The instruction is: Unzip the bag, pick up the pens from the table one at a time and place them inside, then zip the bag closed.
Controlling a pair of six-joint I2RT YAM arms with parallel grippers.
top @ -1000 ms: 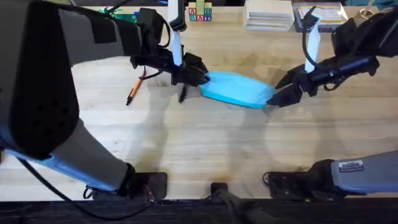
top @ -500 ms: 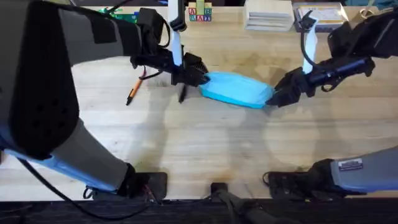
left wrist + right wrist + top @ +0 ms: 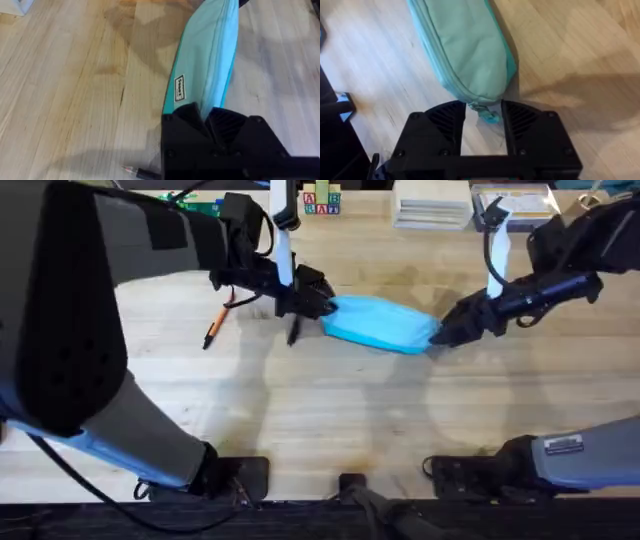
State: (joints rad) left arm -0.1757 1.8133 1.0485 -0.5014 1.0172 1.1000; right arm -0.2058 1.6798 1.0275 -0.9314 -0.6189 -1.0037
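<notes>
1. Change since the earlier frames: the right gripper (image 3: 437,338) has begun to close at the right end of the bag (image 3: 380,323); the bag, the pens and the left arm are where they were.
2. Bag: light blue pouch, held up at its left end near the middle of the table (image 3: 330,410), long axis running left to right and sloping slightly toward the near right. Zipper appears closed along its length in the right wrist view (image 3: 465,50). A small white label shows on its side near the left end (image 3: 179,88).
3. Zipper pull (image 3: 489,116): small teal tab at the bag's right end, lying between the right gripper's fingers.
4. Right gripper (image 3: 483,117): fingers (image 3: 447,120) spread, one on either side of the tab, not closed on it.
5. Left gripper (image 3: 209,116): fingers pressed together on the fabric at the bag's left end.
6. Black pen (image 3: 293,330): just beside the bag's left end, beneath the left gripper; its tip shows in the left wrist view (image 3: 135,171).
7. Orange pen (image 3: 215,326): further left on the table, apart from the bag, lying at a slant.
</notes>
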